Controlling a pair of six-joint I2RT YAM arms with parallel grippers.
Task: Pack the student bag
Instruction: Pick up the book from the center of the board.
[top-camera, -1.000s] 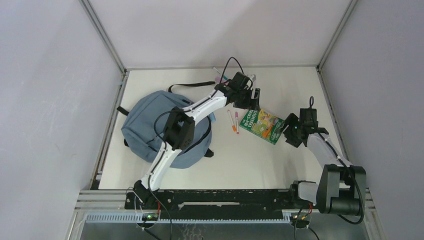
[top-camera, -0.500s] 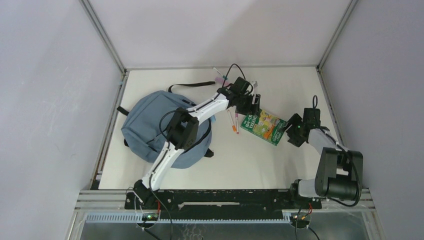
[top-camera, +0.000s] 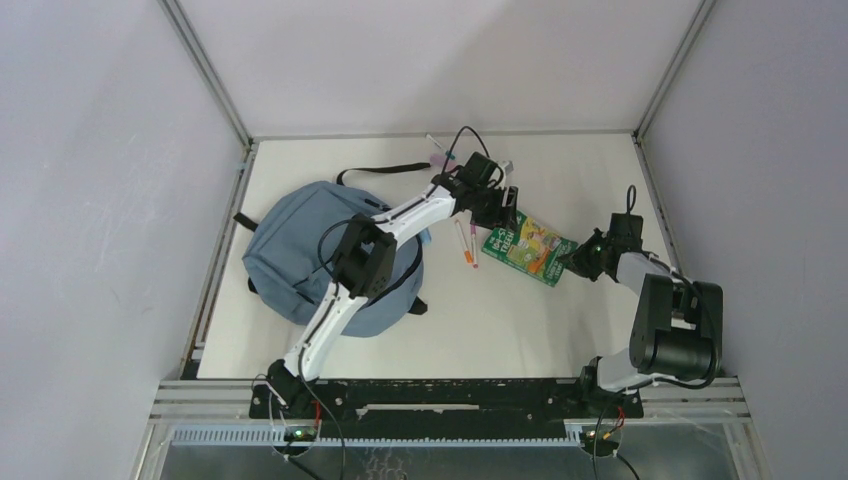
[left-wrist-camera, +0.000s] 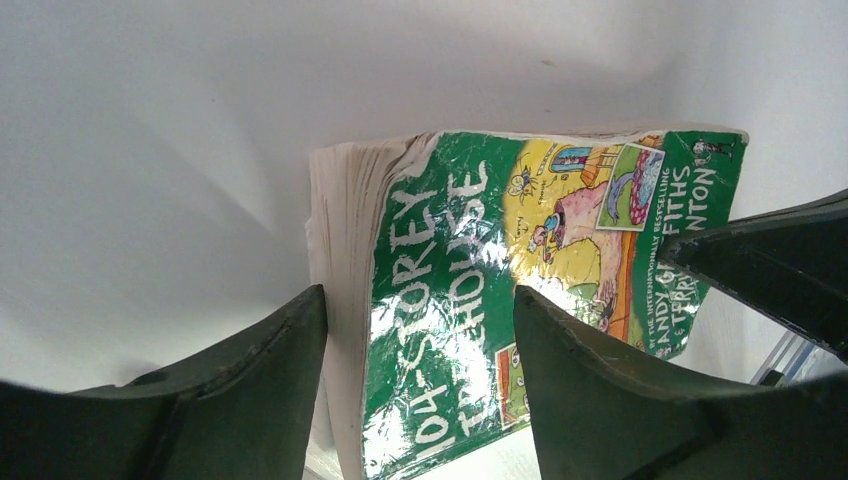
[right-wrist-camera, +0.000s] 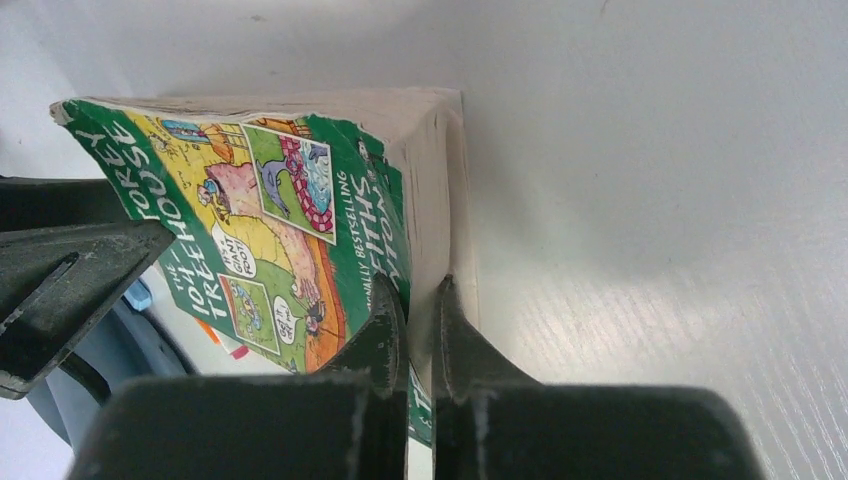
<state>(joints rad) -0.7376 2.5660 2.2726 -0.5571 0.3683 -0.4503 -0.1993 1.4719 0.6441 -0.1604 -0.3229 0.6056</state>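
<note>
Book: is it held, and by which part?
Right gripper seems to pinch the book's cover at a page-side corner; left gripper straddles the other end, open.

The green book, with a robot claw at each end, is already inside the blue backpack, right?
No. The green book has the left gripper and right gripper at its ends, but it is out on the table, right of the blue backpack; the top view shows this.

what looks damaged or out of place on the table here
The green paperback looks battered: its glossy cover is scuffed white and crinkled along one edge near a corner, and its pages fan unevenly. It lies askew on the table, with a few markers scattered loose beside it.
</note>
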